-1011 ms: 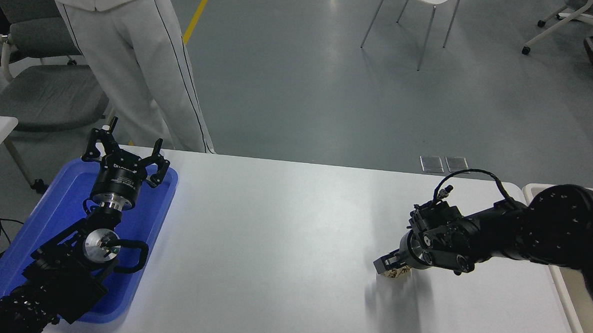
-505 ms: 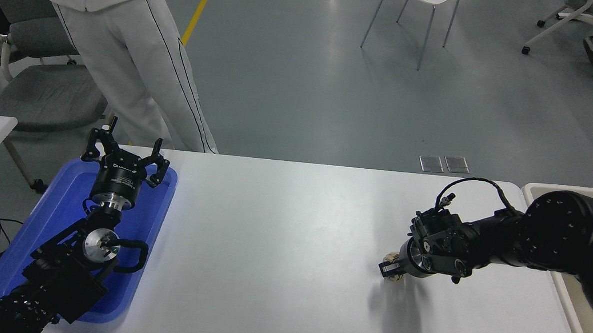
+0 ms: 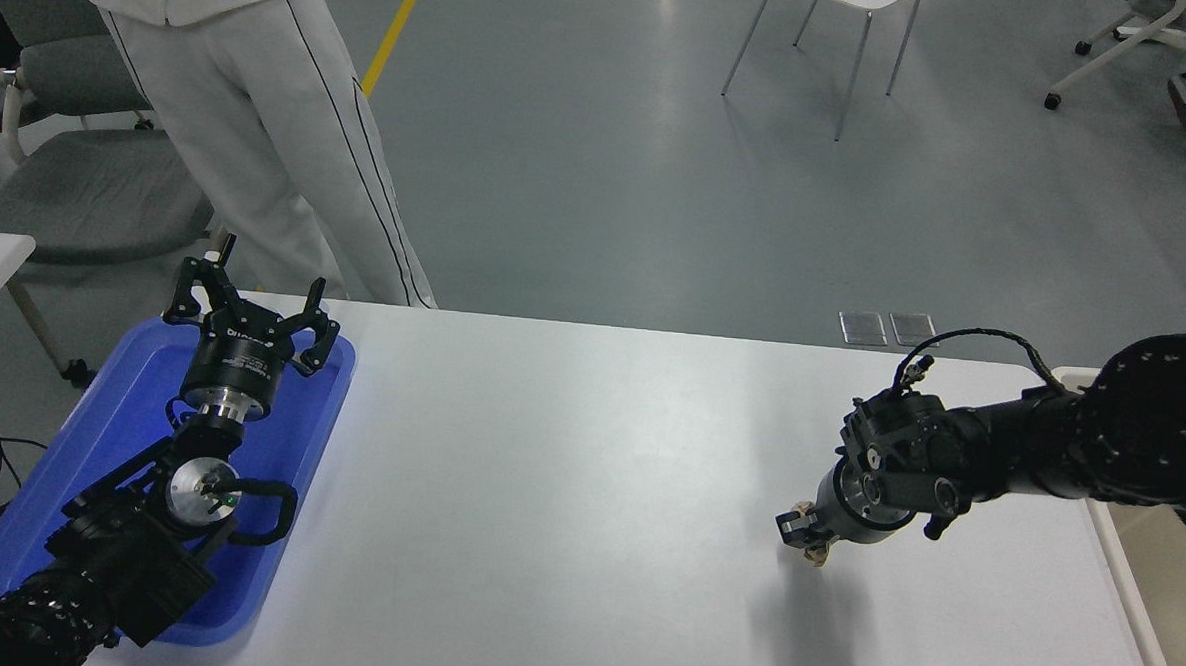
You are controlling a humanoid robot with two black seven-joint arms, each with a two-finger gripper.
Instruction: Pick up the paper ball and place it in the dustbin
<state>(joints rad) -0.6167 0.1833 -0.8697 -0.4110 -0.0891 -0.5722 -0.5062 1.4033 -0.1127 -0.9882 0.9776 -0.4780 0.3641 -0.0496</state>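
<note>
The right gripper [image 3: 803,531] is still low over the white table [image 3: 566,492] with the paper ball [image 3: 810,549] pinched between its closed jaws; a second ago it was just as low, and its shadow falls below it on the tabletop, the wad not yet lifted clear. The grasp looks done, leaving the lift and the carry to the dustbin [image 3: 1131,617], whose cream rim shows at the table's right edge (most of it is hidden behind the arm or cut off by the frame). Judging from the view, the way rightward is bare tabletop with nothing between ball and bin. The left gripper [image 3: 252,310] sits parked over the blue tray [image 3: 119,422] at lower left, fingers spread, well apart from the work. A person [image 3: 252,118] in white stands beyond the far left corner.
</note>
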